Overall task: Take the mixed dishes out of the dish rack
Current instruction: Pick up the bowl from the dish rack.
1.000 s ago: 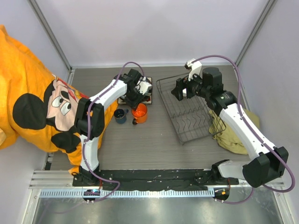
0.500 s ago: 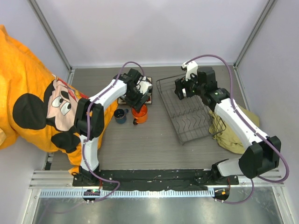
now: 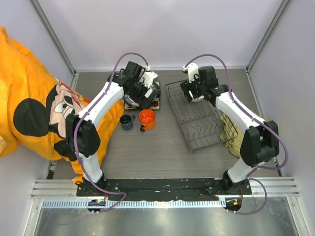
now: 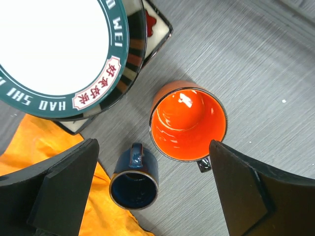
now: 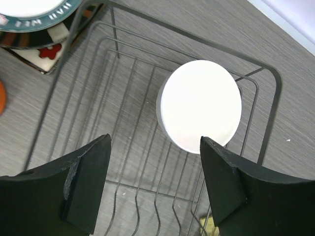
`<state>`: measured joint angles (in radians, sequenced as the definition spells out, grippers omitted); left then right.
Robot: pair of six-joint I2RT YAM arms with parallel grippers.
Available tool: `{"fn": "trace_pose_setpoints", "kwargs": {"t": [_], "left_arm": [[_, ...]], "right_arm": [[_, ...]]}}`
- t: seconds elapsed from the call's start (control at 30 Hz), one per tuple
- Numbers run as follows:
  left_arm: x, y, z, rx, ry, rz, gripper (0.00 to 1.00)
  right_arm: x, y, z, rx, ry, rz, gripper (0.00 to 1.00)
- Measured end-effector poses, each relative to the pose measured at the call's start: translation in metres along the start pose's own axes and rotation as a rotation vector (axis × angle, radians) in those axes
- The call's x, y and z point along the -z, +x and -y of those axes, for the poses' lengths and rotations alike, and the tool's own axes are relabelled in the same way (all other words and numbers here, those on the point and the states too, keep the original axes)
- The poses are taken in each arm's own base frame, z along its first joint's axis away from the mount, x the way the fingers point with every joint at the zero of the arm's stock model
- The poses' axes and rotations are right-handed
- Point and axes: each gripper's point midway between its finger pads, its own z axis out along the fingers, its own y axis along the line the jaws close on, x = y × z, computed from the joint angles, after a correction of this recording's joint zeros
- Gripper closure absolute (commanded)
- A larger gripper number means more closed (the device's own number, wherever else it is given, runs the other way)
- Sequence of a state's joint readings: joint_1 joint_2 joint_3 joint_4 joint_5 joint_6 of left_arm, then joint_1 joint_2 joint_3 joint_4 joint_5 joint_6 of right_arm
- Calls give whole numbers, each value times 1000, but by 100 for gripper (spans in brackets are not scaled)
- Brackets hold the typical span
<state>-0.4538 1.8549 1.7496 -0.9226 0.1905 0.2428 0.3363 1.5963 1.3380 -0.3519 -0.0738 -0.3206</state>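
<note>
1. The left gripper (image 4: 152, 182) has lifted away and sprung wide open, empty. Below it the orange mug (image 4: 188, 123) stands on the table beside the small dark-blue cup (image 4: 134, 189), near the round plate (image 4: 54, 44).
2. The right gripper (image 5: 155, 179) has swung to the dish rack's (image 3: 199, 123) far corner. Its jaws are apart and hold nothing, poised over the white bowl (image 5: 201, 105), the only dish I can see still racked.
3. Watch out: the bowl looks nearly as wide as that gap, so an off-centre pinch could slip or catch the wire.

Glossy glazed orange mug (image 4: 188, 123), thin dark metal wire dish rack (image 3: 202, 123), smooth matt white bowl (image 5: 201, 105), finely grained grey tabletop (image 4: 256, 59)
</note>
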Motion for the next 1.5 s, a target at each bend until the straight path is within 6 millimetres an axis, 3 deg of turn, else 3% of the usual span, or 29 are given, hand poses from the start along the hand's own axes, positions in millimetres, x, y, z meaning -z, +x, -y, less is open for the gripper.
{"fn": "trace_pose_setpoints", "kwargs": {"t": [0.27,0.47,0.7,1.13,1.5], "left_arm": [[20,-11,-1,-4,-4,74,0],[19,-6,2,0,10,71,0],[14,1,4,3,21,53,0],[12,5,3,9,32,49,0],[12,9,6,11,40,44,0]], "right_arm": [[-44,28,7,52,1,-111,30],[-68,42,13,77,4,-169,39],[-88,55,16,92,-3,-216,56],[-88,62,9,86,-37,-248,76],[-87,72,1,71,-78,-290,99]]}}
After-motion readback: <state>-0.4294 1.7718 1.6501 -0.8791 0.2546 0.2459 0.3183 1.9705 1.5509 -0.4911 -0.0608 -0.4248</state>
